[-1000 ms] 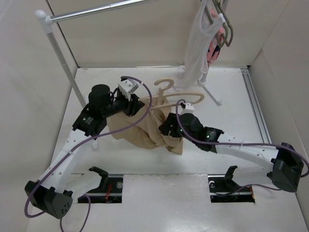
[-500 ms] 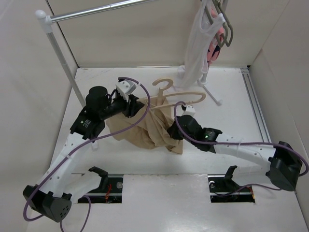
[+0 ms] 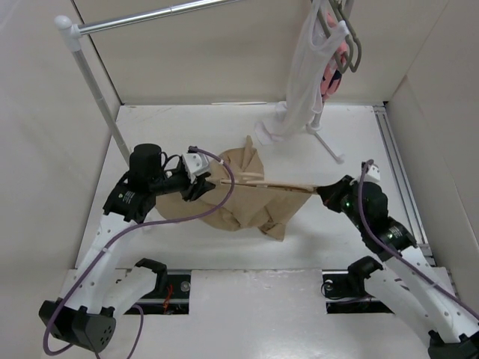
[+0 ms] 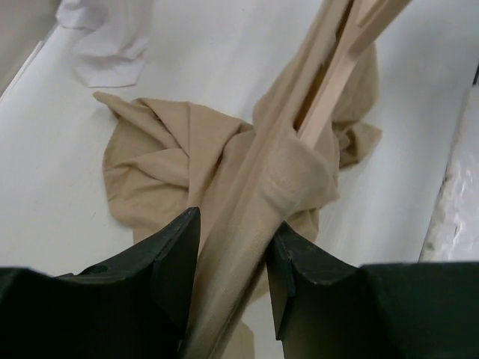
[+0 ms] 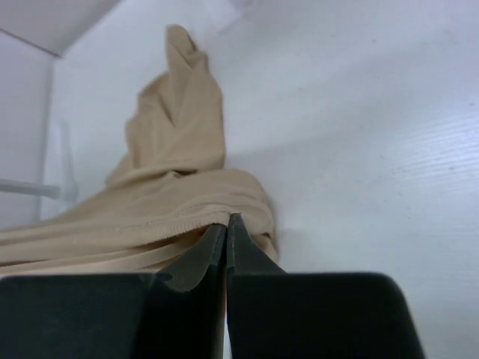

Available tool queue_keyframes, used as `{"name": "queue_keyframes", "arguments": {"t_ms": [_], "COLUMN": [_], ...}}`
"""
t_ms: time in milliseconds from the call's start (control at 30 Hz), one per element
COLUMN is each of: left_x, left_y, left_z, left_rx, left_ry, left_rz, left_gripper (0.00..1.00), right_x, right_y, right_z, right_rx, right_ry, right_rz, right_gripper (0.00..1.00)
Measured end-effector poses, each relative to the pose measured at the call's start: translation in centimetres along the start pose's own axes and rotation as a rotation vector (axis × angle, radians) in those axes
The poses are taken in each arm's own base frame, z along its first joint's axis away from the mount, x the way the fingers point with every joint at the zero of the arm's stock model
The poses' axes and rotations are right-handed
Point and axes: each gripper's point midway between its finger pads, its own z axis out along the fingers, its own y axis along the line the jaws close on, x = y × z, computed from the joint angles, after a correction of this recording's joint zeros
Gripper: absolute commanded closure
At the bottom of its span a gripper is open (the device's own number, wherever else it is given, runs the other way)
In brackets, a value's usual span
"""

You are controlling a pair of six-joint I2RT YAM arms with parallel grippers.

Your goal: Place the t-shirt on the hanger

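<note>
Folds of soft tan t-shirt [image 3: 239, 213] wrap the slim wooden hanger [image 4: 329, 112].

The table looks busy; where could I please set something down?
Bare: the far-left table corner between the rack pole and the t-shirt, and the near strip in front of the t-shirt. Crowded: the middle, with t-shirt and hanger; far right, under the white top.

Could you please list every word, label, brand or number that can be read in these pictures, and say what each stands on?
None: no legible text in any view. The t-shirt, hanger and white top show no print or readable tag.
</note>
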Motion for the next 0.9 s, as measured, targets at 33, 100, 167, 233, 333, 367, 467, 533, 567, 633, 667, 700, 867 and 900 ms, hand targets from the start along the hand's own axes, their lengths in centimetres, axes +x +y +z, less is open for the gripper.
{"name": "queue_keyframes", "arguments": {"t_ms": [33, 100, 167, 233, 333, 367, 467, 533, 567, 633, 667, 700, 867, 900], "left_x": [0.3, 1.1, 2.2, 3.1, 3.4, 3.4, 3.3, 3.4, 3.6, 4.0, 4.2, 4.5, 6.0, 6.2], "left_y": [-0.3, -0.4, 0.6, 1.7, 2.7, 2.6, 2.3, 2.1, 2.0, 1.3, 0.7, 0.1, -3.0, -3.2], "left_z": [0.0, 0.0, -0.2, -0.4, -0.3, -0.1, 0.5, 1.2, 1.5, 2.4, 2.9, 3.4, 4.9, 4.8], "left_rx": [0.021, 0.038, 0.000, -0.044, -0.091, -0.089, -0.068, -0.044, -0.033, 0.003, 0.030, 0.058, 0.185, 0.192], "left_ry": [0.007, 0.036, 0.087, 0.128, 0.161, 0.164, 0.160, 0.161, 0.162, 0.166, 0.169, 0.174, 0.210, 0.218], "left_rz": [0.025, 0.067, 0.094, 0.114, 0.144, 0.152, 0.159, 0.156, 0.154, 0.153, 0.149, 0.148, 0.156, 0.158], "left_gripper": [1.00, 1.00, 1.00, 1.00, 1.00, 1.00, 1.00, 1.00, 1.00, 1.00, 1.00, 0.98, 0.91, 0.91], "right_x": [0.0, 0.3, 0.0, -0.6, -1.9, -2.4, -3.1, -2.9, -2.6, -1.4, -0.5, 0.6, 6.1, 7.4], "right_y": [-0.4, -1.2, -2.2, -2.5, 0.0, 1.0, 3.4, 3.7, 3.6, 3.3, 3.0, 2.8, 1.3, 0.8], "right_z": [0.1, 0.3, 0.4, 0.3, 0.2, 0.1, 0.0, 0.0, 0.1, 0.5, 0.8, 1.1, 2.6, 2.6], "right_rx": [0.014, 0.055, 0.119, 0.136, 0.050, 0.019, -0.048, -0.064, -0.067, -0.081, -0.087, -0.094, -0.078, -0.067], "right_ry": [0.015, 0.063, 0.092, 0.110, 0.131, 0.132, 0.131, 0.141, 0.147, 0.178, 0.200, 0.228, 0.420, 0.474], "right_rz": [-0.021, -0.079, -0.154, -0.229, -0.332, -0.362, -0.422, -0.439, -0.443, -0.445, -0.442, -0.440, -0.453, -0.469], "right_gripper": [1.00, 1.00, 1.00, 1.00, 1.00, 1.00, 1.00, 1.00, 1.00, 1.00, 1.00, 1.00, 0.48, 0.42]}}
